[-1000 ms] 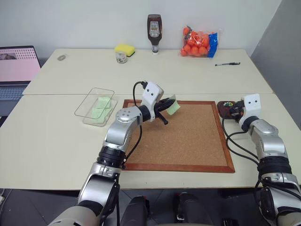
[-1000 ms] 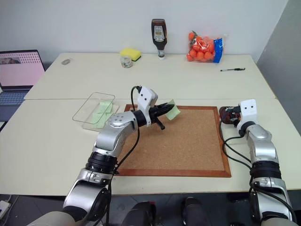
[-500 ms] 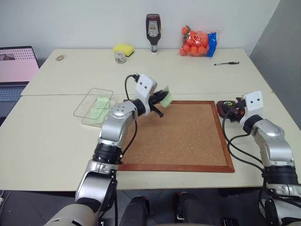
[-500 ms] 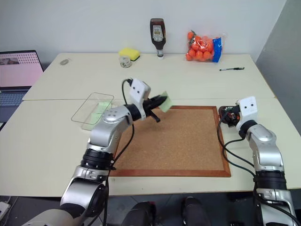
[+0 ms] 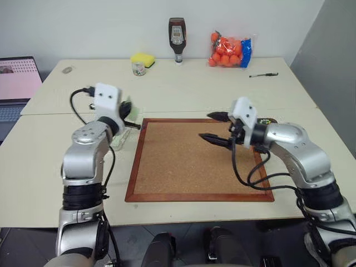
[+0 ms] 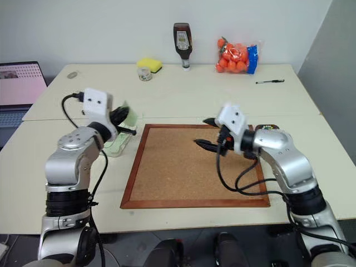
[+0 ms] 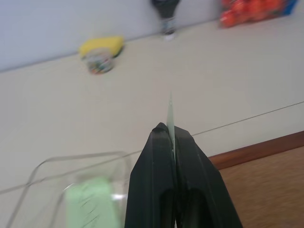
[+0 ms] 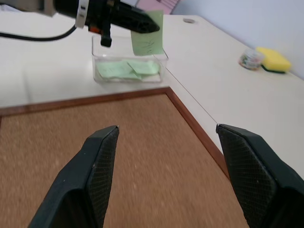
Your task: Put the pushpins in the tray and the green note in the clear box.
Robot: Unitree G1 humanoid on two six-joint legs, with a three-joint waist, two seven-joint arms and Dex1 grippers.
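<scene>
My left gripper (image 7: 166,129) is shut on a pale green note (image 7: 170,110), seen edge-on between its fingers. It holds the note (image 8: 148,40) upright just above the clear box (image 8: 127,71), where other green slips lie flat. My right gripper (image 5: 214,128) hangs open over the corkboard's middle, with nothing between its fingers. The dark brown tray (image 5: 270,120) peeks out behind my right forearm. A few coloured specks show in it, too small to tell apart.
The wood-framed corkboard (image 5: 183,167) lies in the middle. At the back stand a sauce bottle (image 5: 177,33), a bag of oranges (image 5: 228,49), a yellow sponge (image 5: 143,58) and a small glass jar (image 5: 138,68). A pen (image 5: 263,74) lies far right, a laptop (image 5: 19,78) far left.
My left gripper carried the green note leftward off the corkboard to above the clear box. My right gripper left the tray, swung left over the corkboard and opened wider.
</scene>
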